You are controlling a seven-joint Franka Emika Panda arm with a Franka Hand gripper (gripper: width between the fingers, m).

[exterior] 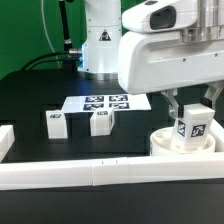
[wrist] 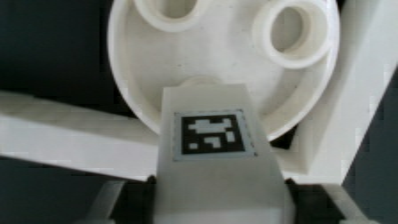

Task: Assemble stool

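Stool seat (exterior: pixel 162 146) is lying on the bench (exterior: pixel 30 95) at the exterior view's right, beside the front rail (exterior: pixel 100 172). The gripper (exterior: pixel 192 118) is clamping a leg block (exterior: pixel 194 130) upright just over it. A second leg block (exterior: pixel 55 122) and a third leg block (exterior: pixel 100 122) are standing near the marker board (exterior: pixel 105 102).

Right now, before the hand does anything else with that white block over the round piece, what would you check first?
1. Grip: ok. The hand is shut on the leg block, which sits between both fingers.
2. Block upright: ok, as far as the exterior view shows.
3. Block over the seat: ok.
4. Block lined up with a seat hole: cannot tell.
5. Block touching the seat: cannot tell.
6. Spares out of the way: ok. The first spare block and the second spare block stand apart from the seat, toward the exterior view's left.
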